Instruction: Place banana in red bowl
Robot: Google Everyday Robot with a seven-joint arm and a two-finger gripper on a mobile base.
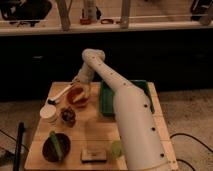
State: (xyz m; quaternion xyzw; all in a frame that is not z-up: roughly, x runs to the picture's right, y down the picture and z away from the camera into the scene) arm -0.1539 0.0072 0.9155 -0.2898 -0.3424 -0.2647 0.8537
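Position of hand: my hand (82, 86) hangs at the end of the arm, which reaches across the surface (97, 134) and bends down at the far left part of it. The hand is directly over the red bowl (74, 103), close above its far rim. I cannot tell how far the hand is open, nor whether it has hold of anything.

Position of banana: a pale yellow patch shows inside the bowl's rim, right below the hand. I take this to be the banana (76, 94). Whether it lies on the bowl's floor or hangs from the hand cannot be settled from this view, but its long axis runs diagonally across the bowl.

Governing relation: hand, banana and bowl stand in one vertical line, so nothing calls for sideways travel. In my judgement the task is at or just past the point of release. Once the hand is known to be free of the banana, the next move is straight up and away, keeping the wrist off the near rim so the bowl does not tip.

Neighbours: a white spoon (60, 94) lies just left of the bowl and a green tray (107, 107) just to its right. A white cup (48, 114) stands nearer the front, and a dark bowl (47, 150) is well apart at the front left.
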